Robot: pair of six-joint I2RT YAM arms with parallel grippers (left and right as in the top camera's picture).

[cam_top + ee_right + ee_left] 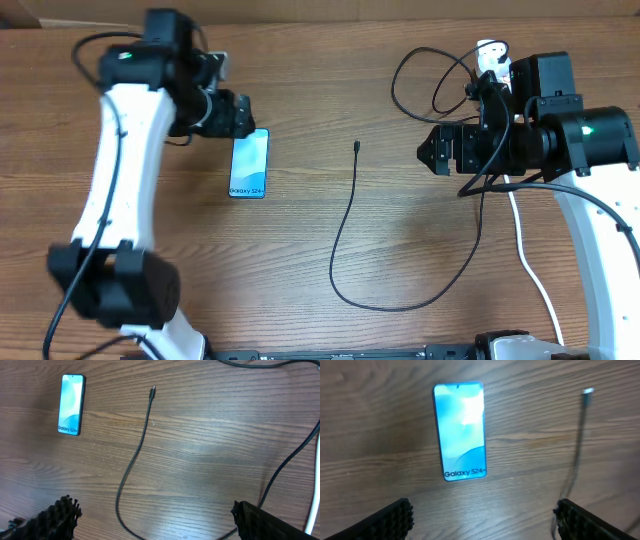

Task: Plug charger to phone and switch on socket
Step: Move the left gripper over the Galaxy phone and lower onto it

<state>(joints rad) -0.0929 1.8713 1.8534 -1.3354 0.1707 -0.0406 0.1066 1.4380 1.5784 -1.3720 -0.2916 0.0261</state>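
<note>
The phone [249, 163] lies flat on the wooden table, its blue screen up [460, 430]; it also shows far left in the right wrist view [71, 404]. My left gripper [243, 118] hovers just behind the phone's far end, open, with nothing between its fingers [482, 521]. The charger's thin black cable [340, 235] curves across the table's middle, its connector tip [357, 147] loose on the wood [588, 391] [153, 390]. My right gripper [428, 152] is open and empty [155, 521], right of the tip. The white socket [492, 55] shows at the back right, mostly hidden by the right arm.
A thick white cord [530, 262] runs down the right side toward the front edge [315, 497]. Loops of black cable [430, 85] lie at the back right beside the socket. Bare wood [300, 80] lies between the phone and the charger tip.
</note>
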